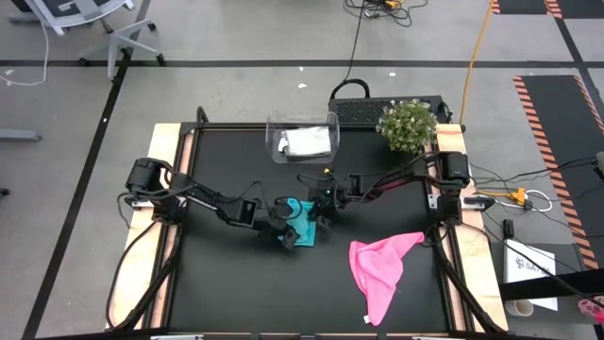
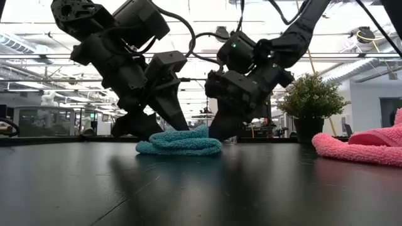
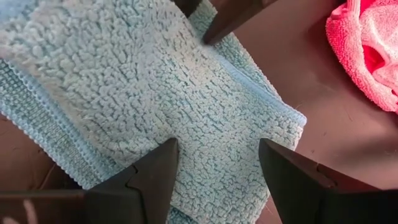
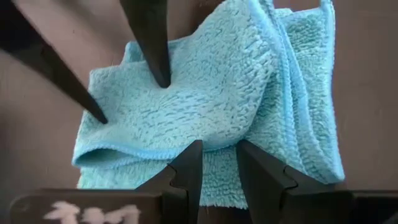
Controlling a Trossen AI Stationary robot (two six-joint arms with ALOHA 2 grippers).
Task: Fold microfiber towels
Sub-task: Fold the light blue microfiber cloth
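Holding what looks like a grey-white towel [image 1: 306, 142], clear bin [image 1: 276, 124]; both grippers' jaws spread on teal towel [image 1: 304, 232]

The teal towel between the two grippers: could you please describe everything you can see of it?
The teal towel is a fuzzy, looped microfiber cloth with a stitched border, folded into a compact layered bundle with one rumpled fold. It lies flat on the black table near its middle. The left gripper presses open fingers onto one side; the right gripper stands on the opposite edge, jaws narrowly apart. The pink towel lies apart.
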